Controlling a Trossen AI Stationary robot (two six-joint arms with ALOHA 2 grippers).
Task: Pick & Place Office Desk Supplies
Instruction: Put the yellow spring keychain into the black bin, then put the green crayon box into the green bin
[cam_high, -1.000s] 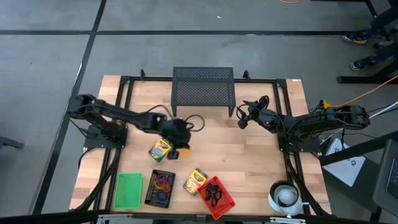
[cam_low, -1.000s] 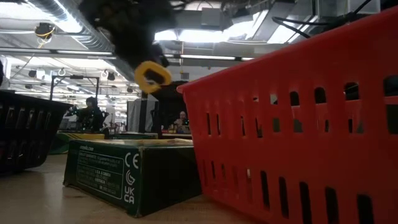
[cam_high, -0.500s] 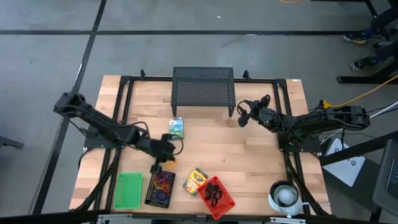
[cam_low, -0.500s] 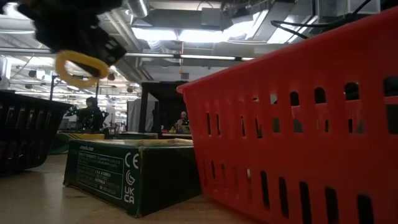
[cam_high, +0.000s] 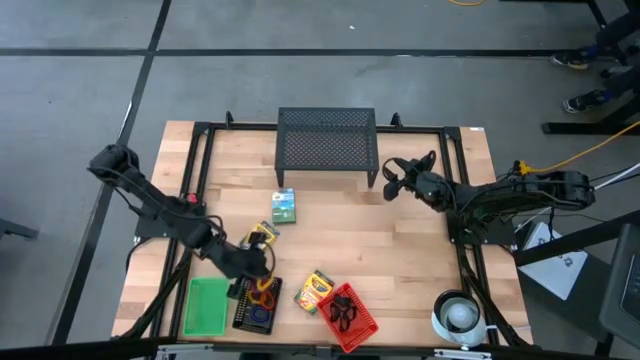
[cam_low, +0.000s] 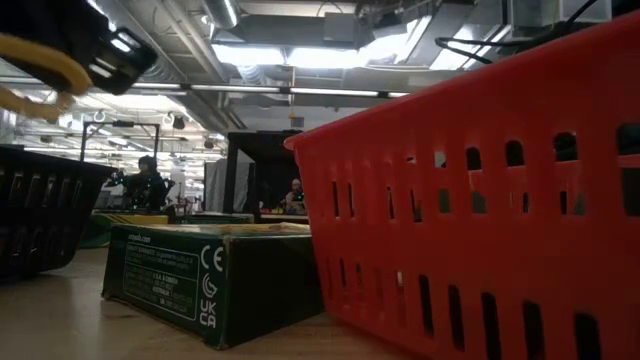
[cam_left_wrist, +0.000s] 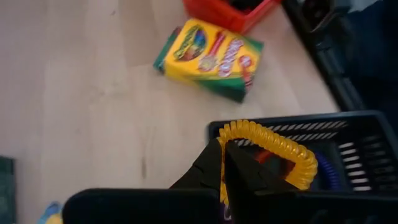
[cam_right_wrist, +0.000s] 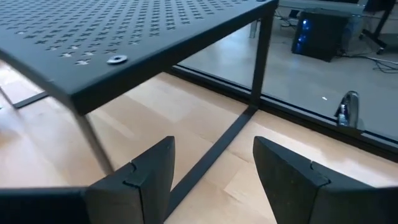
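Observation:
My left gripper (cam_left_wrist: 225, 163) is shut on a yellow coiled ring (cam_left_wrist: 273, 148) over the far end of a black mesh basket (cam_left_wrist: 354, 155) that holds other rings. In the high view the gripper (cam_high: 257, 270) is at the front left, by the basket (cam_high: 256, 308). In the low view the ring (cam_low: 30, 72) shows at the top left under the gripper. Three small crayon-like boxes lie flat on the table (cam_high: 315, 291) (cam_high: 262, 235) (cam_high: 284, 205). My right gripper (cam_right_wrist: 214, 171) is open and empty beside the black mesh stand (cam_high: 327, 145). My left gripper pinches one side of the yellow ring's coil (cam_left_wrist: 227, 142) between its two fingertips. The rest of the ring sticks out past the tips. The ring is lifted clear, above the black basket's rim (cam_left_wrist: 273, 121).
A red basket (cam_high: 350, 316) with black clips stands at the front, next to one crayon box. A green tray (cam_high: 207, 305) lies left of the black basket. A white roll (cam_high: 458, 315) sits at the front right. In the low view, the red basket (cam_low: 480, 200) fills the right.
My left gripper has carried the yellow ring from the table's middle toward the near edge and the left, down to the black basket. It has stayed shut on the ring. The boxes lie where they were.

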